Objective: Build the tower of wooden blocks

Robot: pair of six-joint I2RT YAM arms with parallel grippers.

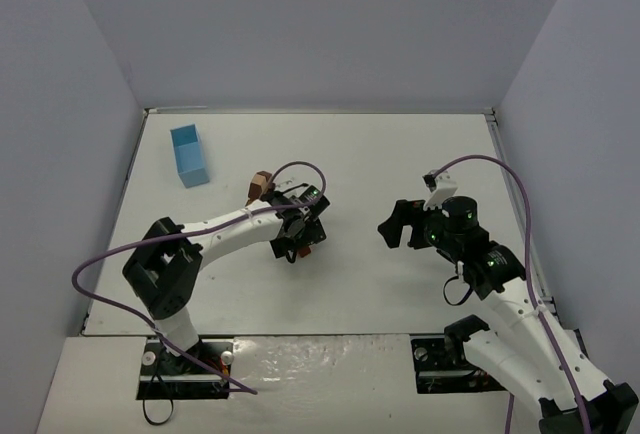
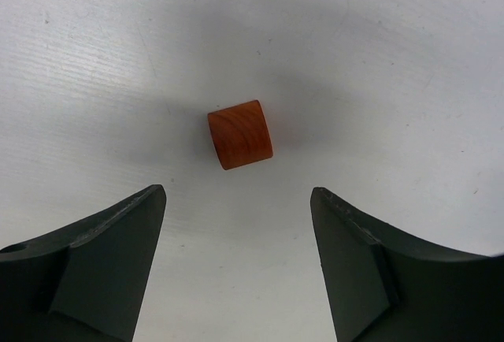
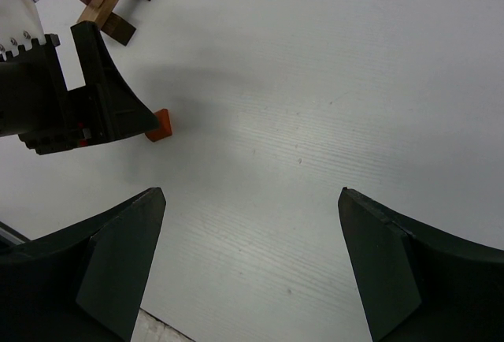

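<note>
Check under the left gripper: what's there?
One small reddish-orange wooden block lies on the white table below the open left gripper, untouched. In the top view the gripper mostly hides it.

a light blue rectangular box (image 1: 189,155) sits at a slight angle on the far left part of the white counter (image 1: 400,154), near its back edge, with plain grey walls (image 1: 330,24) closing in the faintly grained counter on three sides.

Table (image 1: 400,154) open centre; left arm (image 1: 230,226) fronts tower (image 1: 260,186) (near side).
</note>
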